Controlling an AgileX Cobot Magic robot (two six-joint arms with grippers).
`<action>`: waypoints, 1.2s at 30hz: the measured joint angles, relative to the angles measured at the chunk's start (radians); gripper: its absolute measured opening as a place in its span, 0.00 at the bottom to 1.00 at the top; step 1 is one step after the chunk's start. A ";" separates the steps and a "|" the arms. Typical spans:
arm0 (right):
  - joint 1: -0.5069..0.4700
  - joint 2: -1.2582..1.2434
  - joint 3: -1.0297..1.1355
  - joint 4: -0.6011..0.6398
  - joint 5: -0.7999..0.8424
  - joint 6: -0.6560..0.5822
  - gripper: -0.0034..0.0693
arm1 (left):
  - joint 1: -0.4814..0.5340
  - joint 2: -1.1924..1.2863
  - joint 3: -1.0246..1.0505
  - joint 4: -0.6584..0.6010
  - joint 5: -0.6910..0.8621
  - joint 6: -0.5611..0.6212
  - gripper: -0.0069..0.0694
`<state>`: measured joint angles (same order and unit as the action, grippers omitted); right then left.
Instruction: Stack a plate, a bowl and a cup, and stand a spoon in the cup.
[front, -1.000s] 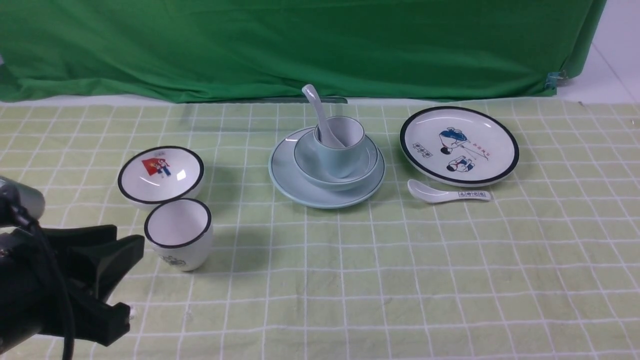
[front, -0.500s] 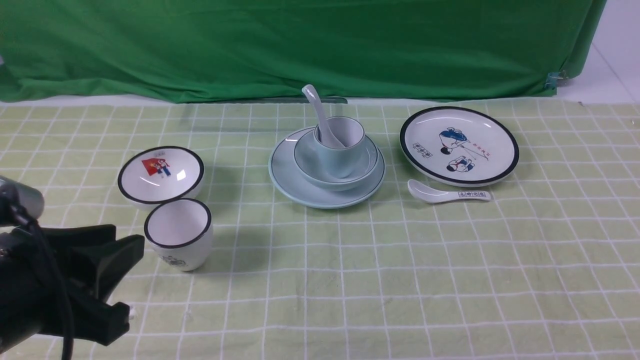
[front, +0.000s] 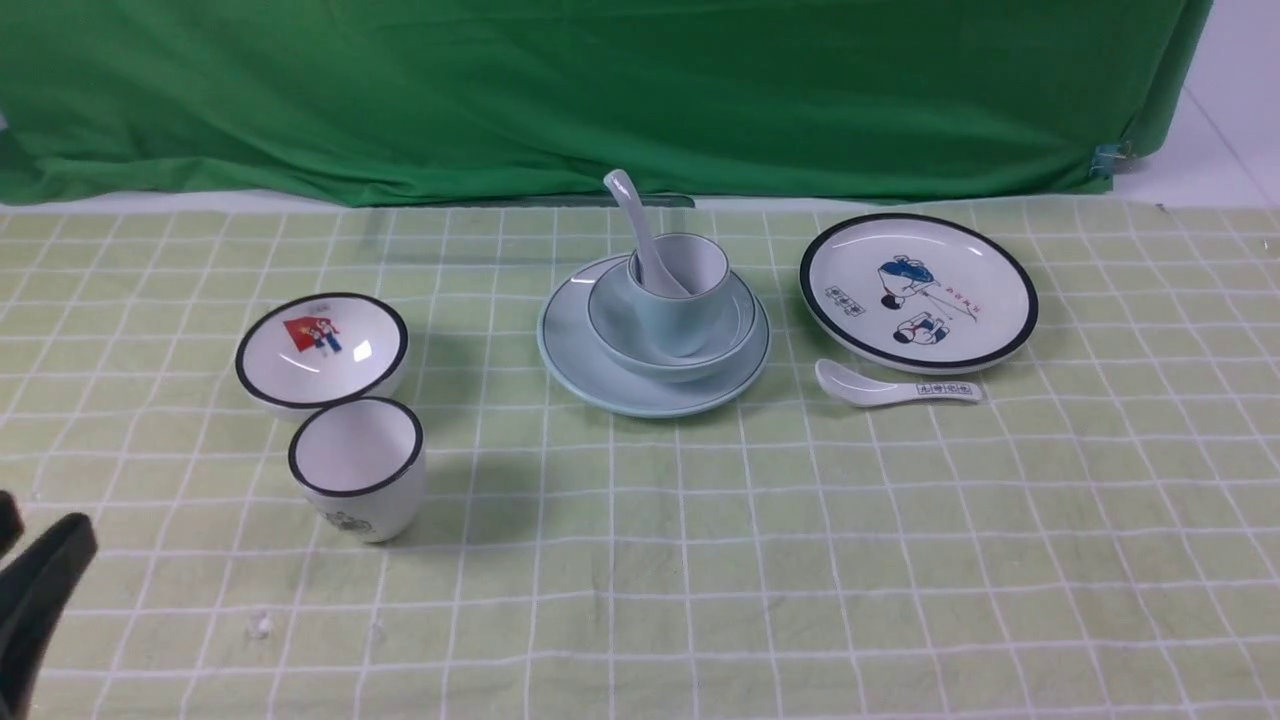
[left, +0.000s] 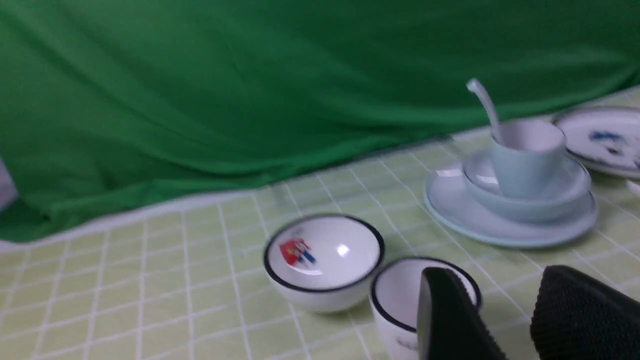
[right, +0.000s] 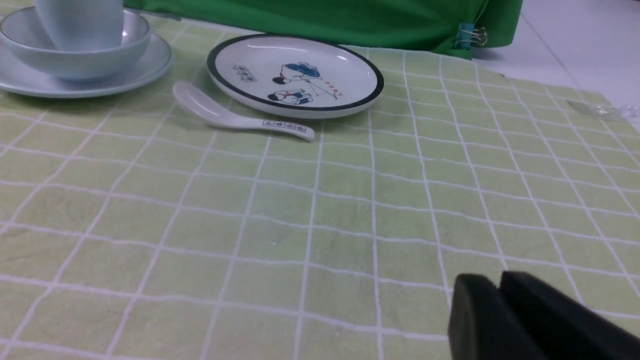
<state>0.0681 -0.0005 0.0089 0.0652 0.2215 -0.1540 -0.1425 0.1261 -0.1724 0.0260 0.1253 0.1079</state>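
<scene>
Left pincer (left: 505, 320) raised beside white cup (left: 400, 300), jaws apart, empty.

A: Backdrop? Green cloth (front: 600, 90), creased, hung behind the bench, clipped at its right corner (right: 470, 36).
B: Bench cover: pale green tablecloth (front: 800, 560), white grid. White surface (front: 1230, 130) beyond, far right.

Bright, even overhead light; soft shadows right of my dishes; left wrist view motion-blurred, front and right wrist views sharp.
</scene>
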 joint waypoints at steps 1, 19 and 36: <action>0.000 0.000 0.000 0.000 0.000 0.000 0.18 | 0.018 -0.045 0.038 0.002 -0.041 -0.002 0.36; 0.000 0.000 0.000 0.000 0.002 0.000 0.24 | 0.061 -0.125 0.180 0.001 0.140 -0.178 0.37; 0.000 0.000 0.000 0.000 0.002 0.000 0.30 | 0.061 -0.113 0.180 -0.099 0.130 -0.014 0.37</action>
<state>0.0681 -0.0005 0.0089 0.0652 0.2231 -0.1540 -0.0811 0.0133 0.0073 -0.0728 0.2548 0.0940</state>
